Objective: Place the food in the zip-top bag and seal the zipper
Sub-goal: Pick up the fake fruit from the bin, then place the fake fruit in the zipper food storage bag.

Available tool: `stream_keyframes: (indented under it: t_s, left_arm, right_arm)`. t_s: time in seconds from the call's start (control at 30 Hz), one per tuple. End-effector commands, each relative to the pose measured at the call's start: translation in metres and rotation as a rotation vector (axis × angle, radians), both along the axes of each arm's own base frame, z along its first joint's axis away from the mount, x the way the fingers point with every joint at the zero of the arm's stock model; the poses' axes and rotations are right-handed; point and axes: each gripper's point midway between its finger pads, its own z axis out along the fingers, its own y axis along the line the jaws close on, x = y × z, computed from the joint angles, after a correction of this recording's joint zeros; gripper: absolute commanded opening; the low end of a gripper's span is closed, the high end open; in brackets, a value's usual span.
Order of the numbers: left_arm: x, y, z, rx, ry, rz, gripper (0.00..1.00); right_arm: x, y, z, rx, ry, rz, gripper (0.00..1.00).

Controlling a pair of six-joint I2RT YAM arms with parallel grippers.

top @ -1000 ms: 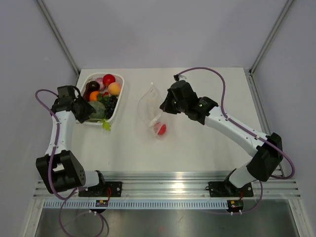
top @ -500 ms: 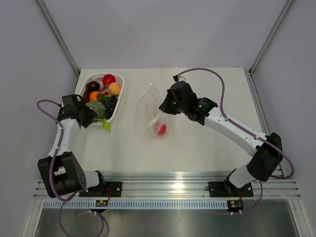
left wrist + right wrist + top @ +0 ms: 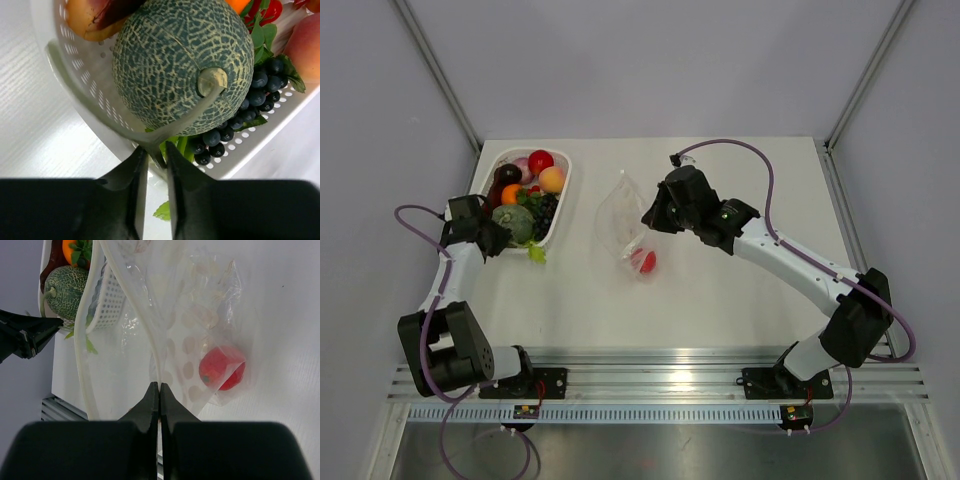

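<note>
The clear zip-top bag (image 3: pixel 618 212) is held up with its mouth open; its zipper (image 3: pixel 155 347) runs through my right gripper (image 3: pixel 159 385), which is shut on that strip (image 3: pixel 651 217). A red ball (image 3: pixel 222 368) lies inside the bag's bottom (image 3: pixel 642 261). The remaining food sits in the white tray (image 3: pixel 564 190): a netted green melon (image 3: pixel 182 62), dark grapes (image 3: pixel 260 90), red, orange and peach pieces, green leaves. My left gripper (image 3: pixel 156 150) is at the tray's near left corner (image 3: pixel 490 238), shut on the melon's curved stem (image 3: pixel 187 112).
The tray's perforated wall (image 3: pixel 95 85) lies right against my left fingers. A loose green leaf (image 3: pixel 535 254) hangs outside the tray's near edge. Metal frame posts stand at the table's back corners.
My left gripper has come down to the melon at the tray's near left corner. The right gripper and bag barely moved.
</note>
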Motion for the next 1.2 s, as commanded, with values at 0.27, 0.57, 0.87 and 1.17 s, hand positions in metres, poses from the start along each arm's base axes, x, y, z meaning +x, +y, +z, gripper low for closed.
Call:
stream_keyframes:
  t_s: [0.27,0.57,0.87,1.17]
  left_arm:
    - [0.027,0.014,0.081,0.112,-0.189,-0.032,0.00]
    - [0.046,0.012,0.145,0.181,-0.300,-0.127,0.00]
    - [0.037,-0.055,0.219,0.142,-0.449,-0.428,0.00]
    - [-0.015,-0.141,0.264,-0.003,-0.507,-0.773,0.00]
  right_arm:
    - [0.002,0.006,0.007,0.033,-0.010,0.002,0.00]
    - [0.004,0.011,0.009,0.039,-0.007,0.012,0.00]
    - [0.010,0.022,0.009,0.047,0.003,0.028,0.00]
    - [0.016,0.029,0.009,0.055,0.006,0.027,0.00]
